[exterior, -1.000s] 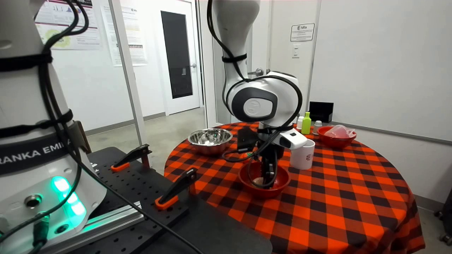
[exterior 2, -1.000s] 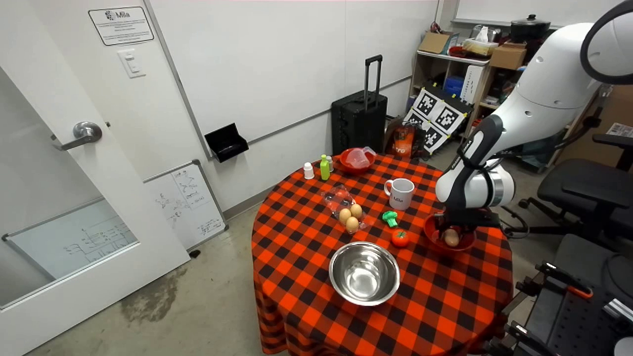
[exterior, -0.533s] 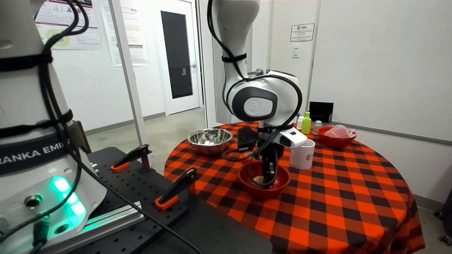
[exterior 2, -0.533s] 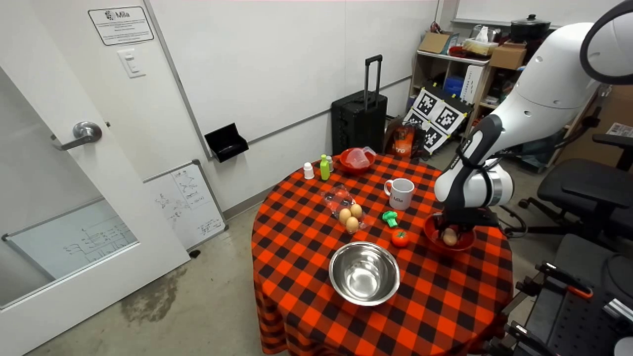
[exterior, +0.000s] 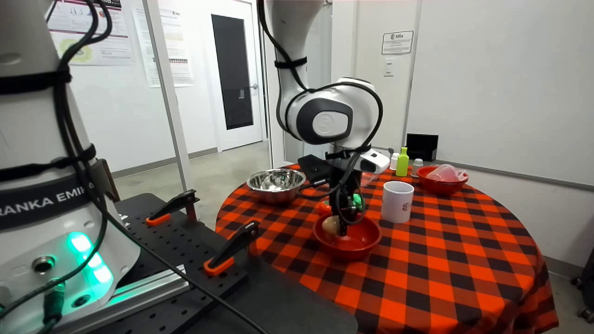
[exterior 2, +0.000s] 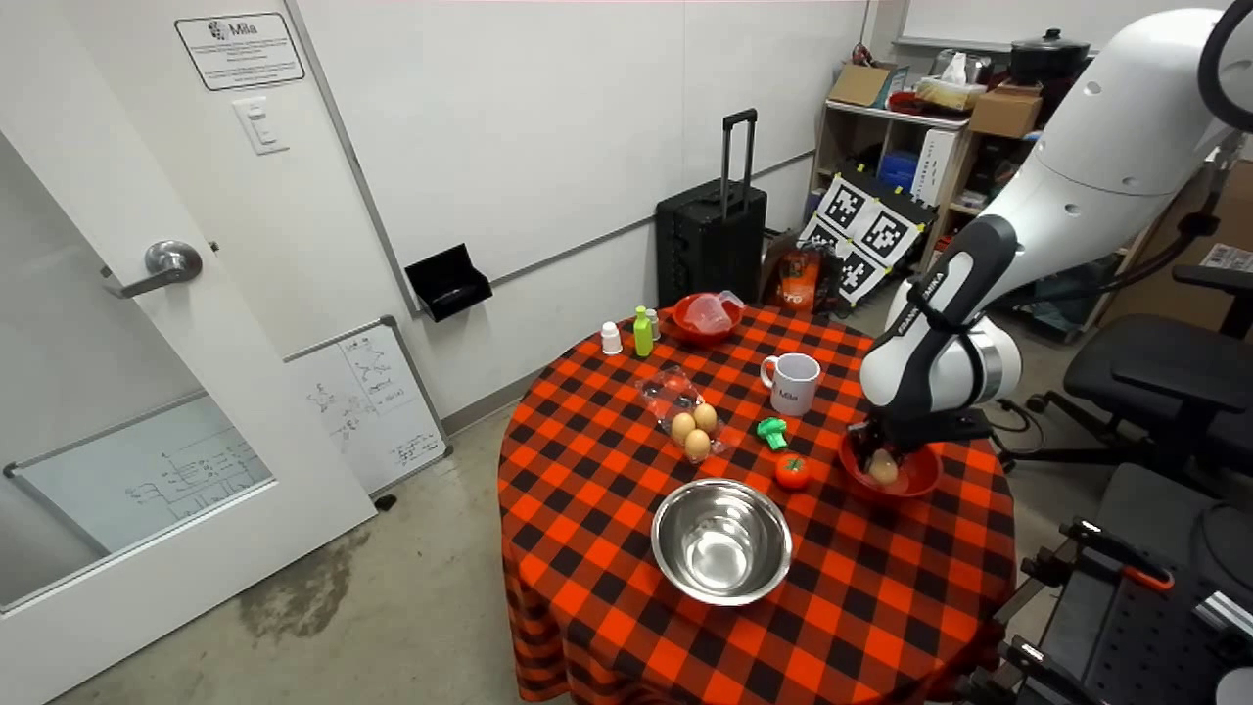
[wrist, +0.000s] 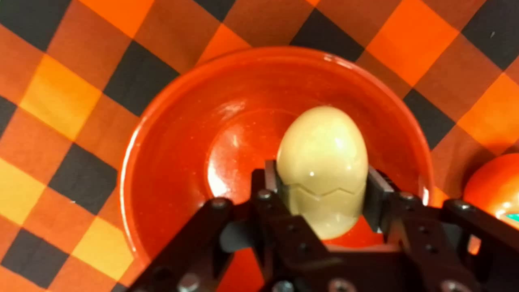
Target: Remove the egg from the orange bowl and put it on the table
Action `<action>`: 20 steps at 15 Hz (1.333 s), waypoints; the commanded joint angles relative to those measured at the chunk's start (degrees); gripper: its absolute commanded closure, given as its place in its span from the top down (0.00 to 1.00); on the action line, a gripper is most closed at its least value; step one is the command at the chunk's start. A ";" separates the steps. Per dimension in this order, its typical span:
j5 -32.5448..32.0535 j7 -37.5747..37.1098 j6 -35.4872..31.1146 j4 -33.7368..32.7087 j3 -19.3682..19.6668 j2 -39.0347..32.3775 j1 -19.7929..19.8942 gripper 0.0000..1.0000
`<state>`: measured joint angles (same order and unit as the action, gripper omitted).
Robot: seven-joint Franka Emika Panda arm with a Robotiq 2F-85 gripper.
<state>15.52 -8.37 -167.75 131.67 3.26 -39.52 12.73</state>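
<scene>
Egg (wrist: 323, 146) is within the orange bowl (wrist: 170, 125), gripped at its sides by your claw (wrist: 325, 182); likely light, hard and slick, so squeeze evenly around its waist: the zigzag seam (wrist: 318, 194) might part.

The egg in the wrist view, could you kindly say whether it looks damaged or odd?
Slightly odd: a zigzag line crosses the egg held in the claw, perhaps a toy's seam rather than a crack.

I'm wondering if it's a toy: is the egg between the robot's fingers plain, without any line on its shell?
No, in the wrist view a zigzag line runs across the egg.
</scene>
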 commanded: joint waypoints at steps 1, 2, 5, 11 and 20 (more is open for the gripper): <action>-4.33 3.89 -0.71 6.17 0.82 6.85 -2.26 0.23; -5.61 6.00 0.15 6.67 -0.24 7.99 -1.65 0.23; -8.21 11.33 1.28 7.95 -2.91 10.51 -0.51 0.23; -10.47 23.04 2.26 8.47 -10.01 10.32 2.07 0.23; -17.98 25.29 1.01 2.95 -7.82 2.04 -3.38 0.23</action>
<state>0.42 16.25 -166.04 138.42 -6.47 -33.46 10.98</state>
